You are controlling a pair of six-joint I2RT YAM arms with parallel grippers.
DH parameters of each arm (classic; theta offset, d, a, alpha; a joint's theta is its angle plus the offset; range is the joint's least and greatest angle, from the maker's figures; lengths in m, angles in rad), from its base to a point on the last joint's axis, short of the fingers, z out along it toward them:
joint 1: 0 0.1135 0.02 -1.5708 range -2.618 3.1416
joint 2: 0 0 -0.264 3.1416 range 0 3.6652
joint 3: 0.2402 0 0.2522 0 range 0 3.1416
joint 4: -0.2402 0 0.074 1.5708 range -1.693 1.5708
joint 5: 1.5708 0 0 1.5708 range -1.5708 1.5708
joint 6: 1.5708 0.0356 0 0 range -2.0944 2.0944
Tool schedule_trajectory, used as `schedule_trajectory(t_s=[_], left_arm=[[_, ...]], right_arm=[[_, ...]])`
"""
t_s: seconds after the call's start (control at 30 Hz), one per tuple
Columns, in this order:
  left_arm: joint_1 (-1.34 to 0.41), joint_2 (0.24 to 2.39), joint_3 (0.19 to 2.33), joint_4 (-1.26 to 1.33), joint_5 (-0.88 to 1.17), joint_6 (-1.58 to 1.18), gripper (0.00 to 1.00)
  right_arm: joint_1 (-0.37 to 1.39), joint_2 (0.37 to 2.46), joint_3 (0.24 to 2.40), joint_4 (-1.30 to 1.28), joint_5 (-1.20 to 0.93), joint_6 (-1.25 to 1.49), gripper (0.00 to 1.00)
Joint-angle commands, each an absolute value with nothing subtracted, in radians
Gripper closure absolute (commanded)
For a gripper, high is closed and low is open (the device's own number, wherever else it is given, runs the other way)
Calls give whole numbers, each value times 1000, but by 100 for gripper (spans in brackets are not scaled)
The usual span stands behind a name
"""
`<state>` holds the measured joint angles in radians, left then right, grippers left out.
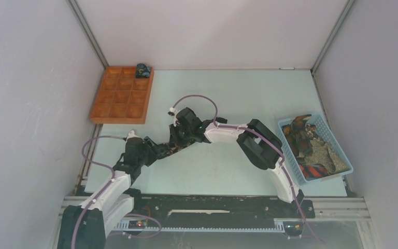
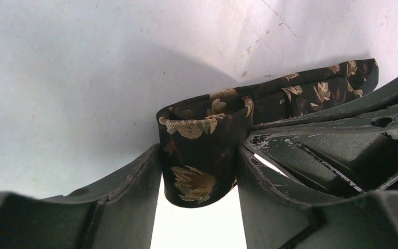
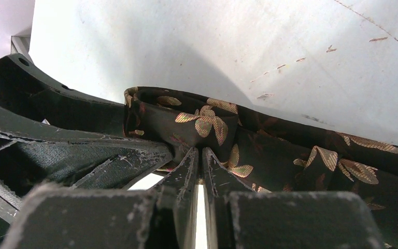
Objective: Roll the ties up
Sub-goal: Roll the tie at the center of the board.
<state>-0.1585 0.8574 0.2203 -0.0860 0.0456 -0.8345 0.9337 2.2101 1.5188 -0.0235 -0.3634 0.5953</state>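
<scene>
A black tie with a tan leaf pattern (image 1: pixel 172 149) lies mid-table between my two grippers. In the left wrist view its end is folded into a loop (image 2: pixel 199 129), and my left gripper (image 2: pixel 199 158) is closing, still partly open, with its fingers on both sides of that loop. The rest of the tie (image 2: pixel 316 91) runs off to the right. My right gripper (image 3: pixel 199 153) has its fingers pressed together on the tie (image 3: pixel 290 155) next to the fold. In the top view the left gripper (image 1: pixel 160 149) and right gripper (image 1: pixel 179 139) meet tip to tip. A rolled tie (image 1: pixel 143 70) sits in the tray's far right corner.
An orange compartment tray (image 1: pixel 122 96) stands at the back left. A blue mesh basket (image 1: pixel 342 155) at the right holds several unrolled ties (image 1: pixel 303 137). White walls enclose the pale table (image 1: pixel 238 93) on three sides.
</scene>
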Motion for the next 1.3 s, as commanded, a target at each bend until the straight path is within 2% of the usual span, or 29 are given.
schedule_trajectory(t_s=[0.0,0.23,0.47,1.27], left_arm=[[-178,888,206,-52,51,-827,43],[-218,905,236,-76,22,-827,61],[-253,876,315,-234,-61,-802,68],[-417,1074,620,-575,-267,-711,74]], right_arm=[[932,2235,1504,-38,-353,592,91],[934,2209,1502,-30,-359,594,91],[932,2134,1511,-50,-346,588,90],[999,2214,1582,-71,-364,606,89]])
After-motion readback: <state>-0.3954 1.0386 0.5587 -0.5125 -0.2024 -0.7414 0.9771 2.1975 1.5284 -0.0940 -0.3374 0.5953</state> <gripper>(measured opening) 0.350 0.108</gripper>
